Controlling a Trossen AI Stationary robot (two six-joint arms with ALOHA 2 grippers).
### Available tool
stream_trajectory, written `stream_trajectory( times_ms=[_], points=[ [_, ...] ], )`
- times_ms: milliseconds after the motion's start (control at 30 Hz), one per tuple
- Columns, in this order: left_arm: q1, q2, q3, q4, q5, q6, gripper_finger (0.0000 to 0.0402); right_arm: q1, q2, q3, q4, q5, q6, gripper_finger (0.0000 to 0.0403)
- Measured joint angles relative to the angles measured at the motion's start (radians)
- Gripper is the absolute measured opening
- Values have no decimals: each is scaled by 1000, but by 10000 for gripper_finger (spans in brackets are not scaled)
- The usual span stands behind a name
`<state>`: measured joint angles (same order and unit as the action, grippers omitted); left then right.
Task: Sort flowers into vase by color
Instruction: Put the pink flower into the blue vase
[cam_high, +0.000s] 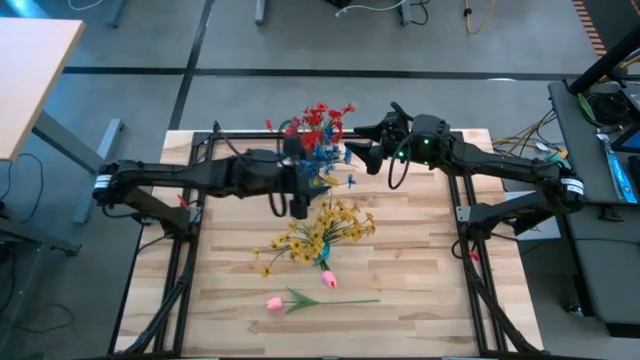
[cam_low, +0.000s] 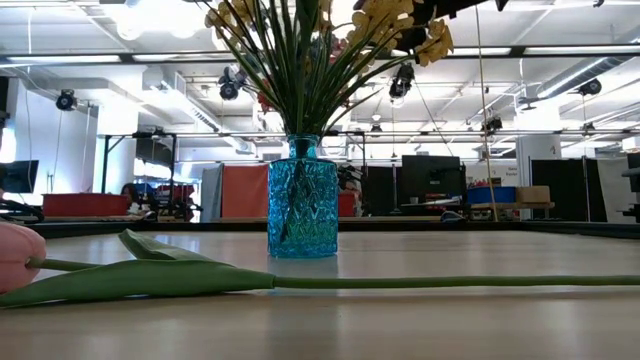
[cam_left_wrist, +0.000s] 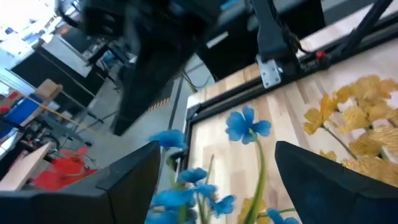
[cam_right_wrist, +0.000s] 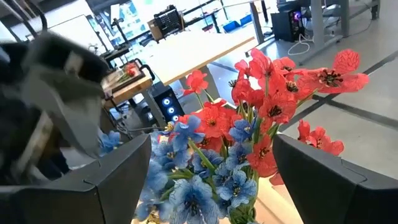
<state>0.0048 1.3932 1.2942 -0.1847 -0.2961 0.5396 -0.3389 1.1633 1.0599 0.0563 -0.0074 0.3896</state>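
Left gripper hangs high over the table just beside the red and blue flowers, fingers spread apart with blue flowers showing between them, nothing gripped. Right gripper sits just beside the red flowers and blue cluster, fingers also apart, empty. Yellow flowers stand in the blue glass vase. One pink tulip lies flat on the table near the yellow flowers; another pink tulip bud is just beside them.
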Motion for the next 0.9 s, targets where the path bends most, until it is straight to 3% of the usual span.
stream_trajectory(
  times_ms=[267, 500, 800, 900],
  points=[
    [-14, -201, 1, -99, 0, -51, 300, 1, -109, -1, -37, -79, -92, 327],
    [-79, -338, 2, -263, -14, -267, 300, 7, -253, 0, -336, -71, -49, 327],
    [-245, -410, -6, -529, -210, -665, 300, 112, -366, 0, -771, -10, 114, 327],
    [-342, -409, -36, -559, -369, -765, 300, 219, -341, 0, -818, 28, 115, 327]
  ],
)
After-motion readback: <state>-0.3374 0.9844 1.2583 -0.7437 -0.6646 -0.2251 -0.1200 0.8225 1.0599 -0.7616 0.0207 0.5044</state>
